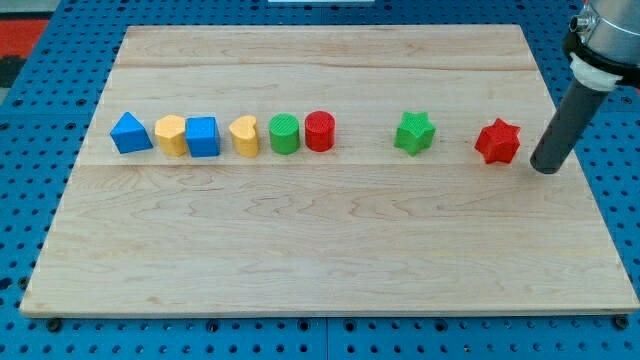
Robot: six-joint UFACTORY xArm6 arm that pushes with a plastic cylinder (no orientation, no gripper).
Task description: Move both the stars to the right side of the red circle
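the rod ends in a bare tip [546,168]; the arm carries no hand, so there is nothing to spread, press together or pinch. the tip rests on the counter [320,250] near its right edge, just to the view's right of the red star [498,141], with a narrow gap between them and no visible contact. further to the view's left, well apart from the red star, lies the green star [413,133]. beyond a wider gap stands the red circle [319,131], touching or nearly touching the green circle [284,134]. the row continues leftward with a yellow heart [244,136], a blue cube [202,136], a yellow hexagon [171,135] and a blue triangular block [130,133].

judged from this layout, both stars already lie to the right of the red circle, so the task appears essentially complete. any remaining adjustment calls for restraint: from its present side, a leftward push would drive the red star back toward the circle. the tip is best drawn clear without brushing the star, or brought around to the star's left before any push.
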